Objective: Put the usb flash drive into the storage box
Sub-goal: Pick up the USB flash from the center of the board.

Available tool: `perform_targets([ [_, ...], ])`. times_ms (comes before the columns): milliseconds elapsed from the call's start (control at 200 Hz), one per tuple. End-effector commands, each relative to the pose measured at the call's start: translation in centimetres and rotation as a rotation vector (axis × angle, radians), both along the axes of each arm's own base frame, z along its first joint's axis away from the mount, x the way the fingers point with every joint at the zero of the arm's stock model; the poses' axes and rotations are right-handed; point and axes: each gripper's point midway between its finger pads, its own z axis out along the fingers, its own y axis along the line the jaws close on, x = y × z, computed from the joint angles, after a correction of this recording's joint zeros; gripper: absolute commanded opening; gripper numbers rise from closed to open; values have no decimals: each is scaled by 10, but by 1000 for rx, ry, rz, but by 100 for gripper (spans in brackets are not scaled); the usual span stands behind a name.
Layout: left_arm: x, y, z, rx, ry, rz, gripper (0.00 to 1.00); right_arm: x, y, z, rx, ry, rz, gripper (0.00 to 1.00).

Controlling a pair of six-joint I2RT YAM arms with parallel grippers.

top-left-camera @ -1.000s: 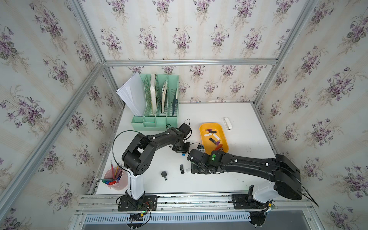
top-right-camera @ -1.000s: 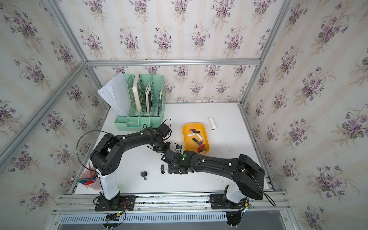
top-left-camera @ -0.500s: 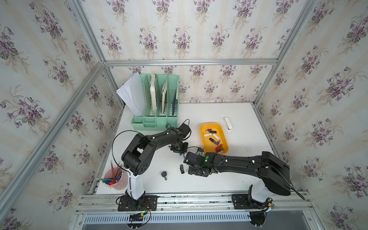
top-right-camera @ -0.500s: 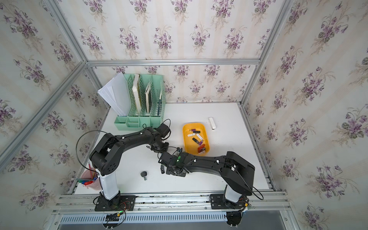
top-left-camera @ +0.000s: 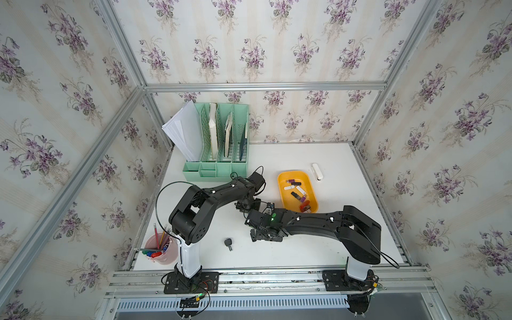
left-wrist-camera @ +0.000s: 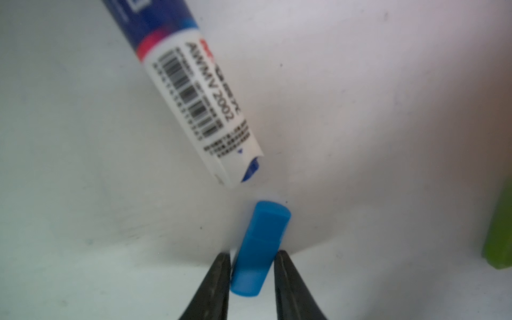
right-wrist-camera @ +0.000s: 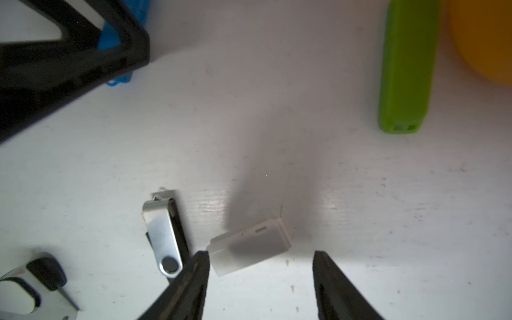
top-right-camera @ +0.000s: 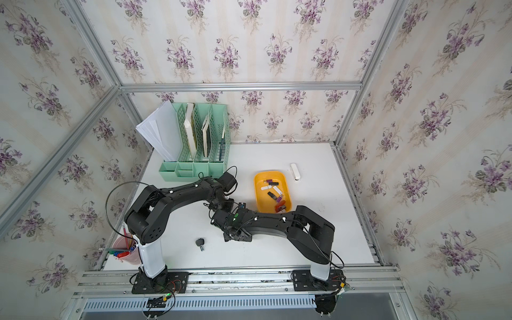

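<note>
White tabletop, flowered walls. Left jaws grasp the blue flash drive; right jaws released over a white drive.

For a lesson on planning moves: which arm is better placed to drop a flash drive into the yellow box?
Probably left: the left claw grips the blue flash drive; the right claw hangs open over a white drive.

Left end effector and green drive flank open table.
</note>
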Motion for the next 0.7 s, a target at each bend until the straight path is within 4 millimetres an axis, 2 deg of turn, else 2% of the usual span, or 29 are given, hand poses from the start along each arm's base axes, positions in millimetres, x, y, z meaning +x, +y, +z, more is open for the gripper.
perform_targets([
  [0,-38,40,-23,175,155,-2,33,0,-10,-3,-65,-4,18,65],
  [355,-39,39,-22,170,156,-4,33,3,-2,-8,-56,-12,40,65],
  [504,-39,39,-23,169,157,-3,33,1,-5,-15,-84,9,50,65],
  [699,-40,40,-24,167,160,-3,33,-3,-11,-14,-98,17,56,64],
])
